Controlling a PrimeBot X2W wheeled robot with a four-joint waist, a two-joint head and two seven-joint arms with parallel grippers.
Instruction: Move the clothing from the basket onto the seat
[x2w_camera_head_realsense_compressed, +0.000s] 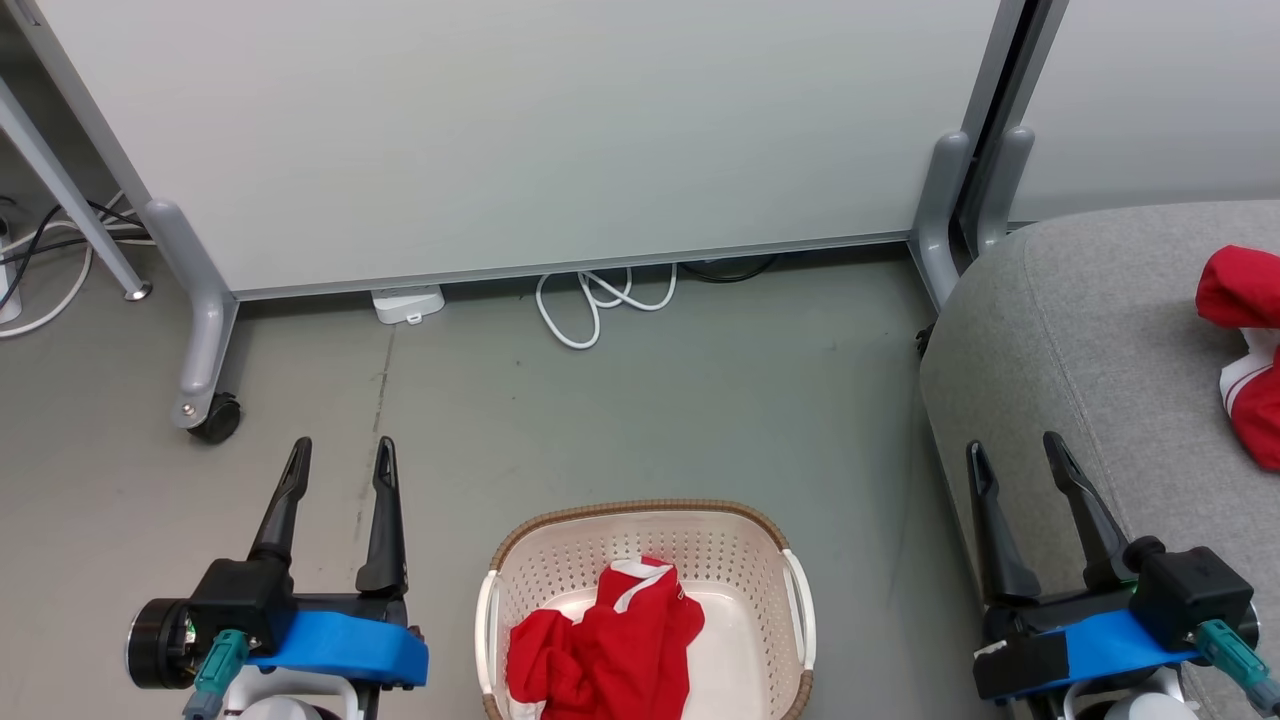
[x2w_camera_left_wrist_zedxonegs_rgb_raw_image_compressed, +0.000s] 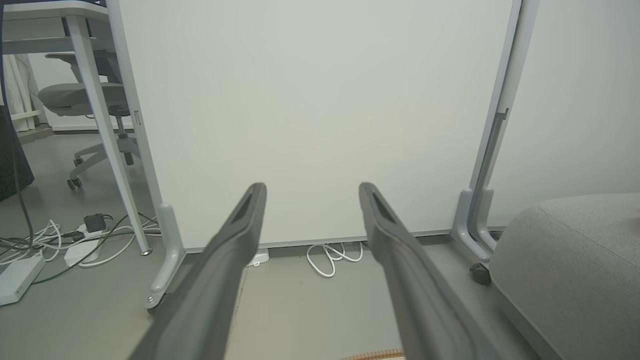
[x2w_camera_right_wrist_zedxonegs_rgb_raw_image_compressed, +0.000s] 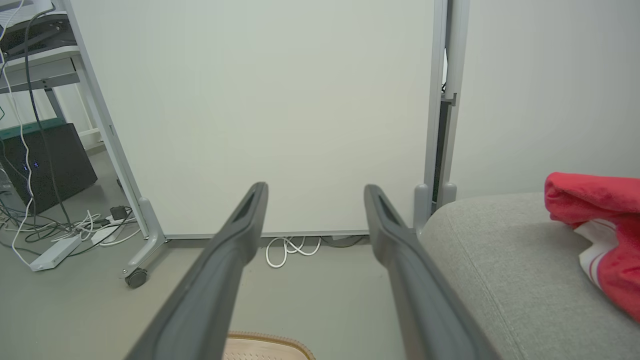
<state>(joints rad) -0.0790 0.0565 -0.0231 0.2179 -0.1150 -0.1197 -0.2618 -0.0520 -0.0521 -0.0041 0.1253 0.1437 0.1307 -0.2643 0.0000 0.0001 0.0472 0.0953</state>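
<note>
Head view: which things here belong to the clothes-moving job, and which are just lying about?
Job:
- basket
- red garment inside it
- seat
- second red garment, already on the seat

Lying about:
- white cable
- white box
- partition
- caster

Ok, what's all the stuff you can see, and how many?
cream perforated plastic basket: one, cream with brown rim, on the grey floor, bottom centre.
light grey upholstered seat: one, grey, right side.
red fabric garments with white trim: two, red, one in the basket, one on the seat.
white partition panels: two, white, grey frames, at the back.
looped white cable: one, white, floor under a panel.
left gripper: one, dark fingers, open, lower left.
right gripper: one, dark fingers, open, lower right.
</note>
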